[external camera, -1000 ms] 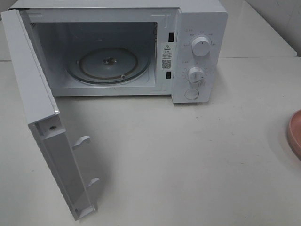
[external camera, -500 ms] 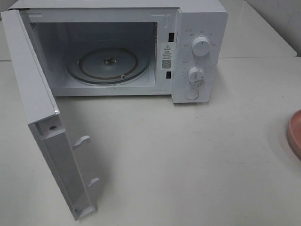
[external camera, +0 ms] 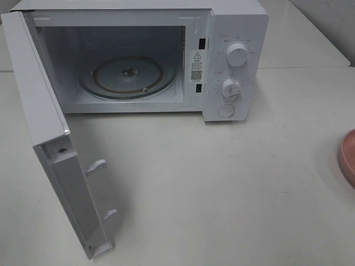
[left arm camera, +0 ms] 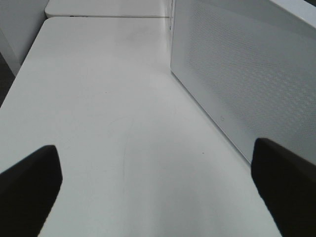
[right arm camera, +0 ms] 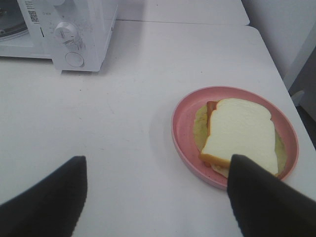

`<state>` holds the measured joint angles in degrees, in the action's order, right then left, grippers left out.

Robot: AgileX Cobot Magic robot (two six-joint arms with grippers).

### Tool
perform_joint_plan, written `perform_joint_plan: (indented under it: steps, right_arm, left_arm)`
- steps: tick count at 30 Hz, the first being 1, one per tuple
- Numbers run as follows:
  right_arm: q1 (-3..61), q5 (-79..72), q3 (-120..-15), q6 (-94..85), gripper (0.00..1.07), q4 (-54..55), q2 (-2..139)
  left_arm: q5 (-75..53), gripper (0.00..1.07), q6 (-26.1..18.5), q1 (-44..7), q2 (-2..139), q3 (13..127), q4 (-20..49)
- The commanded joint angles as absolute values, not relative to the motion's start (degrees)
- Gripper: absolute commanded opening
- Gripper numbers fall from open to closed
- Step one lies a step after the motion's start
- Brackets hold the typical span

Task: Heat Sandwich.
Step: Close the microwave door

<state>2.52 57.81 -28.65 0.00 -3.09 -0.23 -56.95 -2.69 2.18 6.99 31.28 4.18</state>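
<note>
The sandwich (right arm camera: 242,131), white bread with a tan crust and pale filling, lies on a round pink plate (right arm camera: 178,140) in the right wrist view. My right gripper (right arm camera: 155,202) hangs open on the near side of the plate, with bare table and part of the plate between its dark fingers (right arm camera: 47,202). One finger covers the plate's near rim in the picture. The white microwave (external camera: 233,33) stands at the back with its door (external camera: 39,105) swung wide to the left and an empty glass turntable (external camera: 128,77) inside. My left gripper (left arm camera: 158,197) is open over bare table beside the door's outer face (left arm camera: 247,74).
In the high view only the plate's edge (external camera: 348,158) shows at the far right, and neither arm appears. Two knobs (external camera: 237,54) and a round button sit on the microwave's right panel. The open door juts toward the table's front left.
</note>
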Motion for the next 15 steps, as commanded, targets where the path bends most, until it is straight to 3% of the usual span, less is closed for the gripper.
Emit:
perform_joint_plan:
  steps: [1,3,4,6,7,8,10,11,15]
  right_arm:
    - [2.1,57.2,-28.5,-0.5,0.75,-2.8,-1.7]
    - [2.1,57.2,-28.5,-0.5,0.75,-2.8,-1.7]
    - [2.1,57.2,-28.5,-0.5,0.75,-2.8,-1.7]
    - [2.1,57.2,-28.5,-0.5,0.75,-2.8,-1.7]
    - [2.1,57.2,-28.5,-0.5,0.75,-2.8,-1.7]
    - [2.1,57.2,-28.5,-0.5,0.75,-2.8,-1.7]
    - [2.1,57.2,-28.5,-0.5,0.75,-2.8,-1.7]
    - [2.1,57.2,-28.5,-0.5,0.75,-2.8,-1.7]
    - [2.1,57.2,-28.5,-0.5,0.75,-2.8,-1.7]
  left_arm:
    - [-52.9,0.91,-2.1,2.3,11.3,31.7,4.7]
    - [-51.9,0.86,-1.8,2.3,12.1,31.7,4.9]
    - [-49.0,0.72,-1.5,2.3,13.9,31.5,4.9]
    - [-46.6,0.57,-1.5,2.3,15.2,30.8,4.9]
    - [-46.6,0.57,-1.5,2.3,15.2,30.8,4.9]
    - [-44.1,0.41,-1.7,2.3,16.7,29.9,4.6]
    - [-41.0,0.25,-1.8,2.3,18.3,28.8,4.1]
    - [-37.3,0.11,-1.8,2.3,20.3,27.2,4.0]
    - [-30.3,0.00,-1.9,2.3,24.4,24.5,3.9]
